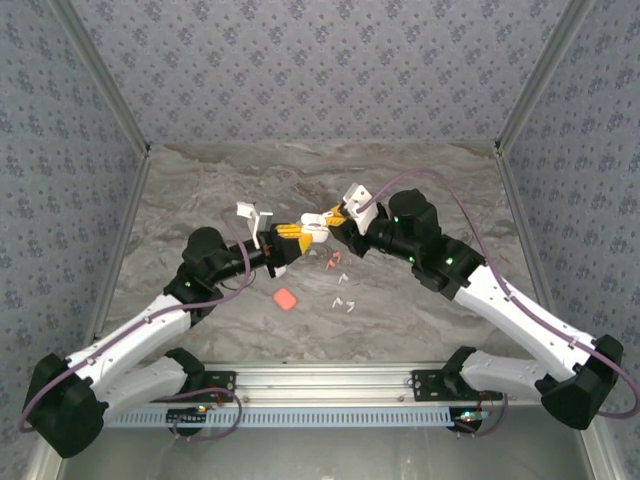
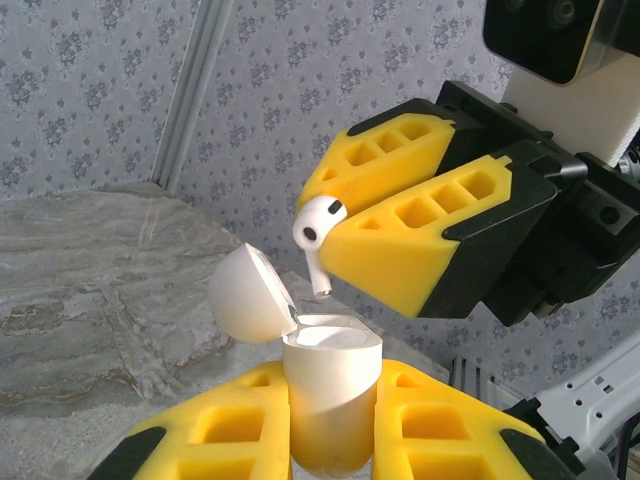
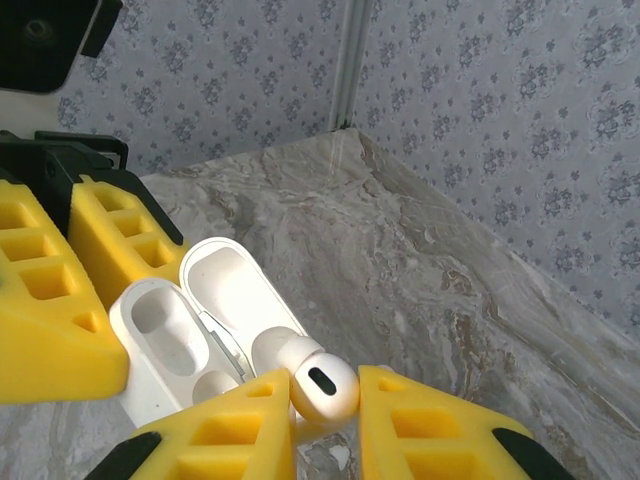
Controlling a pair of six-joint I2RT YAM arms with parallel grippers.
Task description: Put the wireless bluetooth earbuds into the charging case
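Note:
My left gripper (image 2: pixel 332 402) is shut on a white charging case (image 2: pixel 332 375), held upright above the table with its lid (image 2: pixel 250 293) flipped open. My right gripper (image 3: pixel 322 398) is shut on a white earbud (image 3: pixel 322 388). In the left wrist view that earbud (image 2: pixel 318 226) hangs stem-down just above the case's open mouth, apart from it. In the right wrist view the case (image 3: pixel 165 340) shows two empty wells. From above, both grippers (image 1: pixel 300 236) (image 1: pixel 331 222) meet at mid-table. Loose white earbuds (image 1: pixel 345 303) and coral-red earbuds (image 1: pixel 331 263) lie on the marble below.
A coral-red case (image 1: pixel 285 298) lies on the marble table (image 1: pixel 200 180) in front of the left arm. Patterned walls enclose the table at the back and both sides. A metal rail (image 1: pixel 320 378) runs along the near edge between the arm bases.

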